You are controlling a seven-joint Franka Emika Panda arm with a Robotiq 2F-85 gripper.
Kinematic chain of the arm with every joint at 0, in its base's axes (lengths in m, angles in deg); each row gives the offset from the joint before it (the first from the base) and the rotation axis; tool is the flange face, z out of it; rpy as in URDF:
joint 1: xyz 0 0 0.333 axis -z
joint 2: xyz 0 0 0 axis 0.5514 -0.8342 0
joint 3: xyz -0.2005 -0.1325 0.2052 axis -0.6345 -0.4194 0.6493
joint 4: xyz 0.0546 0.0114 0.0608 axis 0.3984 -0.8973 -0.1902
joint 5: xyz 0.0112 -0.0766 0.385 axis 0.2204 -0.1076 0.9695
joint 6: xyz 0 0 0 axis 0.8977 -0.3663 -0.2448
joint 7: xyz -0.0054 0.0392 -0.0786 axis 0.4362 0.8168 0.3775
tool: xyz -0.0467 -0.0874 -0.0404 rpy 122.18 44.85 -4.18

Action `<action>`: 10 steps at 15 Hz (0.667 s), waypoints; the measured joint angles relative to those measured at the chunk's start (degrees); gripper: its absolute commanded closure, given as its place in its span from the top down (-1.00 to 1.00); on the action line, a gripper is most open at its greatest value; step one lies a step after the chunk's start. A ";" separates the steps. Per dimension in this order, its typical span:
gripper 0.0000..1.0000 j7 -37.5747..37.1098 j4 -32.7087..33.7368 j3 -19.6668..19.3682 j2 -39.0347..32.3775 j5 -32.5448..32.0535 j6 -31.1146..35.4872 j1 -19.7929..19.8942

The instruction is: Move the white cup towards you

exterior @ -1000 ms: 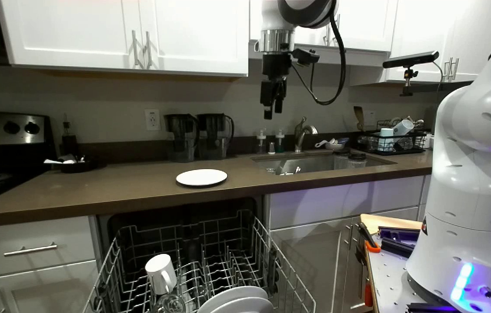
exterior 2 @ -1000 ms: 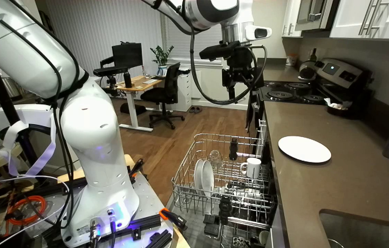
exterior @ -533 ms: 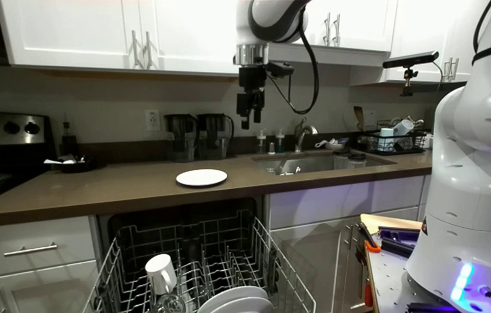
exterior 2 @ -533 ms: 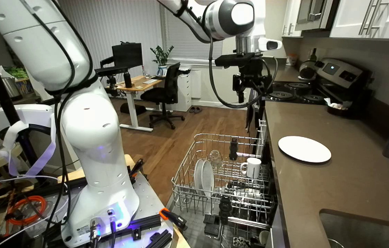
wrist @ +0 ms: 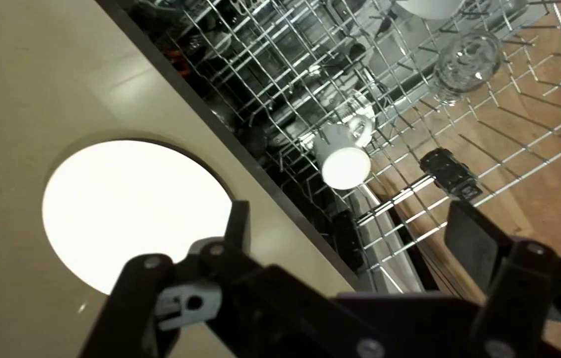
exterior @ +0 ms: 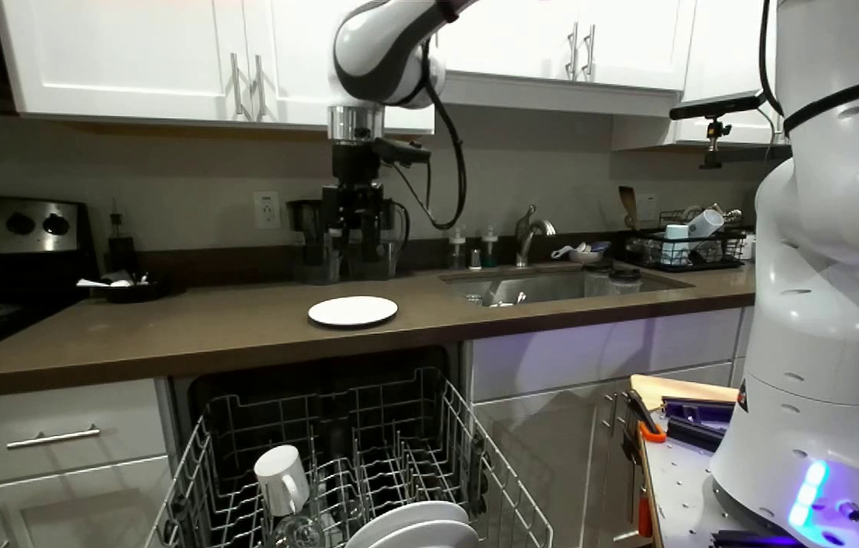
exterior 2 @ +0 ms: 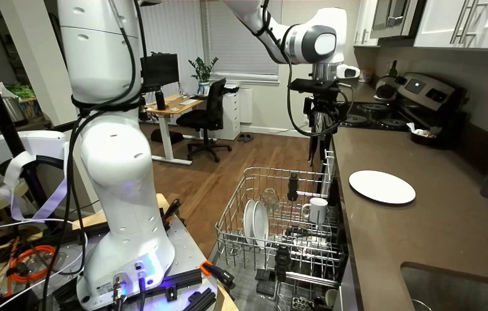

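Observation:
The white cup (exterior: pixel 277 479) sits upside down and slightly tilted in the wire dishwasher rack (exterior 2: pixel 244 242), with its handle to one side. It also shows in the other outside picture's rack as a white mug shape (exterior 2: pixel 317 210). In the wrist view the cup (wrist: pixel 345 166) lies ahead of the fingertips, its pale round base facing the camera. My gripper (exterior: pixel 357 242) is high above the rack and the counter's front edge, well apart from the cup. In the wrist view the gripper (wrist: pixel 355 226) is open, its two fingers wide apart with nothing between them.
A flat white plate (exterior: pixel 353 310) lies on the brown counter (exterior: pixel 208 320) near its edge. White plates (exterior 2: pixel 256 222) and a clear glass (wrist: pixel 466 62) stand in the rack. Two dark pitchers (exterior: pixel 315 259) stand against the back wall. The sink (exterior: pixel 536 288) is beside them.
My arm has swung across towards the stove side and come lower. The gripper has turned too, so its fingers now show spread in an exterior view. The cup has not moved.

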 measured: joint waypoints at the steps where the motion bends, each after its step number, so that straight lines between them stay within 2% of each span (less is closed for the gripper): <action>1: 1.00 0.00 2.37 0.87 -2.47 1.03 -0.04 -0.50; 5: 1.00 0.00 11.29 3.41 -11.87 1.62 0.01 -2.61; 10: 1.00 -0.02 22.46 3.14 -23.32 0.93 -0.08 -3.25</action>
